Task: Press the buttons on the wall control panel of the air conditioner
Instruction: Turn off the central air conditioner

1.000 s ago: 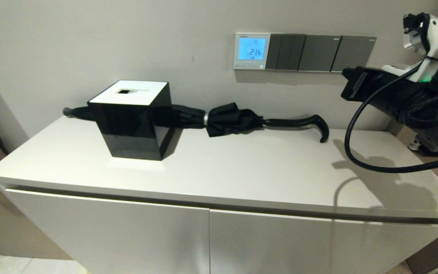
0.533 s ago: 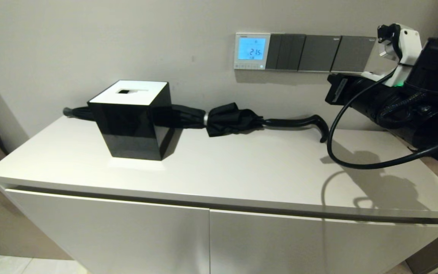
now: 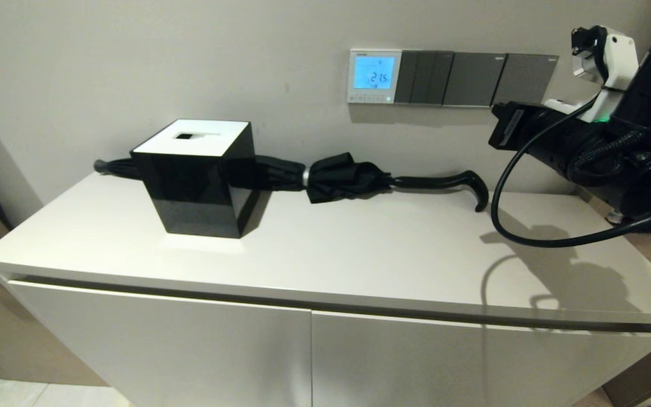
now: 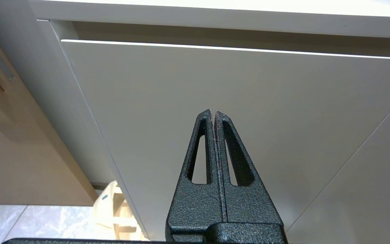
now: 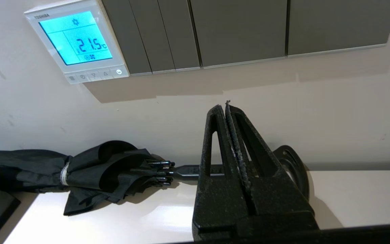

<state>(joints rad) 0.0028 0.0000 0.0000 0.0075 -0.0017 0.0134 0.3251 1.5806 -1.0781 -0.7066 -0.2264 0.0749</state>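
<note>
While unaimed: my right pincer (image 5: 227, 105), closed and empty, is well apart from the tiny white-grey buttons (image 5: 93, 75).
Risk: striking the dark grey switch rockers (image 5: 168, 34) beside the white-framed blue-lit control panel (image 5: 76, 40).

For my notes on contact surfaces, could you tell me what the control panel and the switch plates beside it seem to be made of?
The control panel looks like glossy white plastic, judging by its smooth moulded frame, with a backlit blue screen. The switch plates appear to be matt dark grey plastic or coated metal: flat, even faces with little glare; the look leaves that open.
</note>
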